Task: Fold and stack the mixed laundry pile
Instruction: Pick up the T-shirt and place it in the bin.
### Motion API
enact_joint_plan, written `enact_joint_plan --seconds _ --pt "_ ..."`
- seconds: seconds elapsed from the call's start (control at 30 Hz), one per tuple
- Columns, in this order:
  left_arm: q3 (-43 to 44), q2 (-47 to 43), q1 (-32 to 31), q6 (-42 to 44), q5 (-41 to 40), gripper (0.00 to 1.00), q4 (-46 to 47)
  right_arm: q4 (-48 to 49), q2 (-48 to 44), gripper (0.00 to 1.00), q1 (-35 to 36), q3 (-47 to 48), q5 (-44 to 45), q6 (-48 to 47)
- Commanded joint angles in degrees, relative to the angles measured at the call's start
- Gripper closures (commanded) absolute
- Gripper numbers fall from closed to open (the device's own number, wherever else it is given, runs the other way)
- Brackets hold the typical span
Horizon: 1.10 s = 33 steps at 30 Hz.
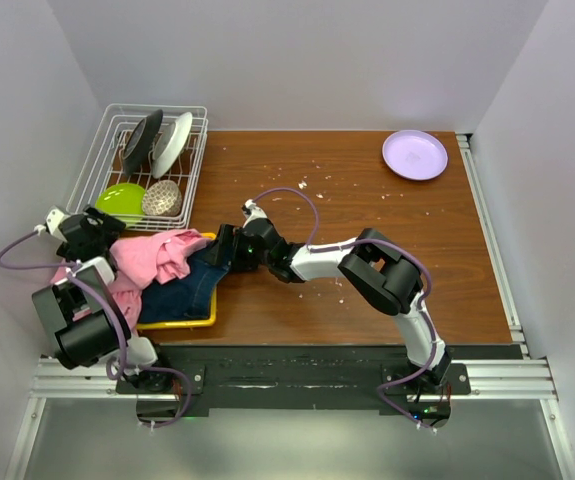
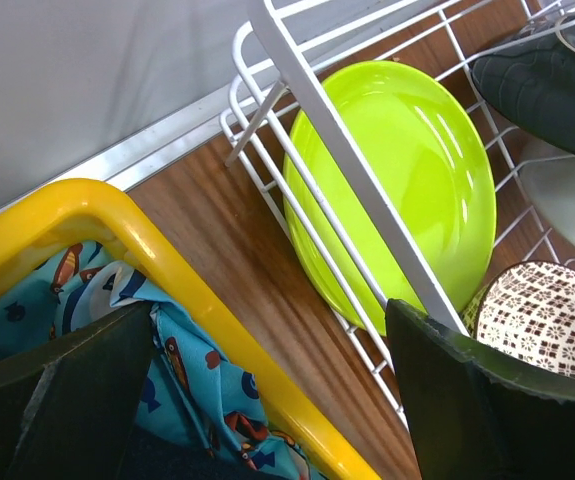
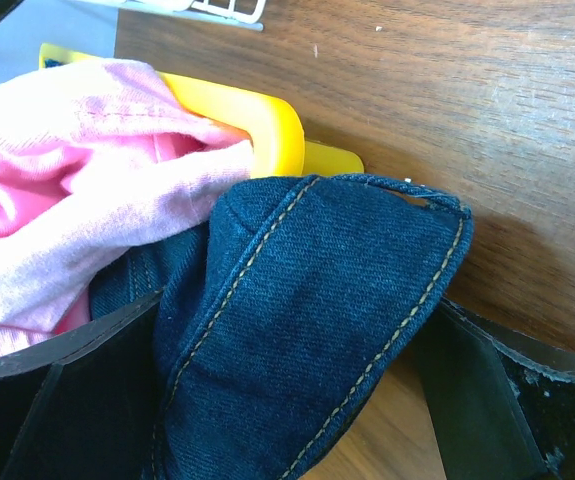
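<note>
On the left of the table [image 1: 367,200], the mixed laundry pile [image 1: 167,275] fills a yellow tray [image 1: 182,322]. Its pink T-shirt [image 3: 67,170] looks soft and light. The denim jacket [image 3: 317,330] seems heavier and stiffer, best taken at its stitched fold. Around that fold the right gripper [image 3: 287,400] stands wide. The left gripper [image 2: 267,400] is wide and empty, beside the patterned cloth [image 2: 197,390].

Between the fingers [image 3: 507,400] of the right gripper [image 3: 287,400], which are matt black and scuffed: denim jacket [image 3: 347,300], heavy dark blue woven cloth, matt, with raised tan stitching. Left of this gripper: pink T-shirt [image 3: 67,200], soft fine-knit cloth, matt. Beyond both: tray [image 3: 262,125], smooth yellow plastic with a slight gloss, and table [image 3: 417,100], brown wood grain with a low sheen.

Ahead of the left gripper [image 2: 272,330]: rack [image 2: 347,170], smooth white coated wire, and plate [image 2: 417,170], glossy lime-green plastic. At its left finger: patterned cloth [image 2: 197,390], thin printed turquoise fabric.
</note>
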Motion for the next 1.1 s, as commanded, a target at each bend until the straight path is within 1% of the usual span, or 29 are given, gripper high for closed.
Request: enact_joint_plan --seconds 0.0,0.2,0.37,0.6,0.7,0.73,0.77,0.8,0.83,0.9,0.93,1.07 --pt "5.0 0.1 -0.4 0.0 6.2 0.00 9.3 -3.1 1.3 0.02 0.2 -1.5 0.1 -2.6" --pt "7.8 0.7 -0.6 0.4 8.5 0.00 8.8 -3.4 1.1 0.02 0.3 -1.0 0.2 -3.4" --pt "8.1 -1.7 -0.7 -0.2 5.2 0.00 5.1 -3.9 1.5 0.02 0.2 -0.4 0.3 -3.5" --pt "8.4 -5.0 -0.8 -1.2 0.4 0.00 -2.0 -3.7 2.0 0.03 0.4 -0.1 0.2 -3.1" --pt "8.3 -7.3 -0.8 -2.2 -1.6 0.00 -4.8 -4.1 2.1 0.03 0.6 0.3 0.2 -3.2" --pt "8.6 -8.4 -0.9 -2.7 -3.2 0.00 -7.8 -4.1 2.2 0.03 0.7 0.4 0.3 -3.2" --pt "8.4 -9.1 -0.9 -2.9 -3.2 0.00 -8.0 -4.2 2.1 0.03 0.8 0.5 0.3 -3.2" --pt "8.7 -10.1 -1.0 -3.1 -3.4 0.00 -8.6 -4.1 2.1 0.04 0.8 0.6 0.2 -3.2" --pt "9.3 -10.7 -1.0 -3.6 -4.7 0.00 -12.2 -4.3 2.1 0.04 0.8 0.6 0.2 -3.2" --pt "9.9 -12.3 -1.0 -4.0 -5.1 0.00 -13.4 -4.3 2.1 0.04 0.9 0.7 0.2 -3.0" --pt "10.4 -12.9 -1.0 -4.3 -6.0 0.00 -16.1 -4.4 1.9 0.04 1.0 0.8 0.2 -3.0" --pt "13.0 -15.3 -2.1 -4.6 -6.5 0.00 -20.6 -4.3 0.9 0.04 1.4 0.3 0.8 -2.9"
